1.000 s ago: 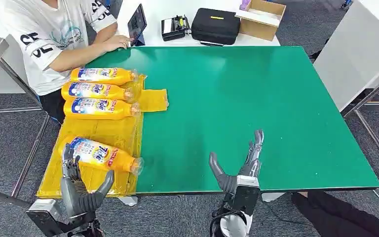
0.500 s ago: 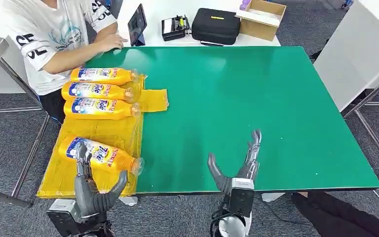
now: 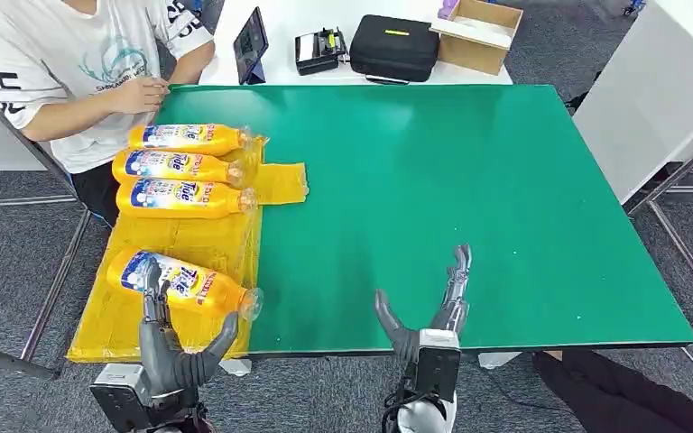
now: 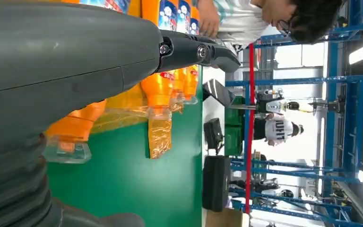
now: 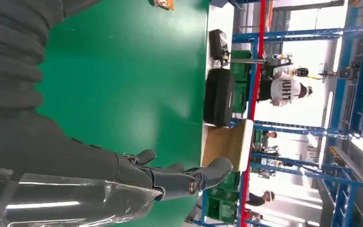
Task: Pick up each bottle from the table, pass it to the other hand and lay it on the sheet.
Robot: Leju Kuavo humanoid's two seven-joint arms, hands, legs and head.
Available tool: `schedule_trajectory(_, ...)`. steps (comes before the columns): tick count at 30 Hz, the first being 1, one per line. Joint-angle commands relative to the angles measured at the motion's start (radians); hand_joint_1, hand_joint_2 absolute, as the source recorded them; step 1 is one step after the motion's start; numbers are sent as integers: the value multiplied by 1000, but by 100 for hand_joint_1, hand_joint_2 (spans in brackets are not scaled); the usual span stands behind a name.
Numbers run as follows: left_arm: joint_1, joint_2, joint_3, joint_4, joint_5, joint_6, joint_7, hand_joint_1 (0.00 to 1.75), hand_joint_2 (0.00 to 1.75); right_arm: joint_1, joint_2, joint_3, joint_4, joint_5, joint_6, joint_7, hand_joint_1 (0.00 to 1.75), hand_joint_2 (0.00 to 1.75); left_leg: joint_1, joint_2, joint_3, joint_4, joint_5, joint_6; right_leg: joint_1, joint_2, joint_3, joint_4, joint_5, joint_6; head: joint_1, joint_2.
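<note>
Nearest bottle (image 3: pixel 185 283) at the surface's left edge looked slick, hefty — best gripped mid-body; both hands — left hand (image 3: pixel 173 354), right hand (image 3: pixel 429 316) — open, empty.

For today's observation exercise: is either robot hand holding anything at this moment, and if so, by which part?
Nothing is held. The left hand is open beside the nearest bottle on the yellow sheet; the right hand is open over the green table.

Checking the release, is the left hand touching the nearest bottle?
Cannot tell. In the head view the left hand overlaps the nearest bottle; its fingers cross it, showing neither contact nor gap.
</note>
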Motion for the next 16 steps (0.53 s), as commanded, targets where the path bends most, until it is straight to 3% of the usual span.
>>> schedule_trajectory(1,5,8,-35,34,3,7,4,0,175,-12,-38,25,54,-7,-86,-1,0,175,0,1,4,-1,-1,0,1,0,4,-2,-1,-2,0,0)
schedule_trajectory(6,9,10,-38,29,-1,19,4,0,175,-12,-37,27,57,-8,-86,-1,0,175,2,2,10,0,-5,1,3,-1,11,-3,-4,-5,0,0)
schedule_trajectory(7,11,11,-39,27,-3,23,4,0,175,-11,-38,30,59,-8,-86,-1,0,175,0,1,4,-1,-1,0,1,0,4,-2,-1,-2,0,0)
schedule_trajectory(9,11,12,-41,26,-4,26,3,0,175,-11,-37,29,59,-7,-86,-1,0,175,2,2,9,0,-4,1,3,0,10,-2,-3,-5,0,0)
schedule_trajectory(10,12,12,-42,26,-5,28,3,0,175,-10,-36,28,58,-5,-86,-1,0,175,1,1,4,-1,-2,0,1,0,5,-2,-1,-2,0,0)
schedule_trajectory(13,12,12,-42,26,-5,28,3,0,175,-10,-36,28,58,-5,-86,-1,0,175,2,3,11,0,-6,1,3,0,12,-3,-4,-6,0,0)
schedule_trajectory(16,12,12,-42,26,-5,28,3,0,175,-10,-36,28,58,-5,-86,-1,0,175,0,1,4,-1,-1,0,1,0,4,-1,-1,-2,0,0)
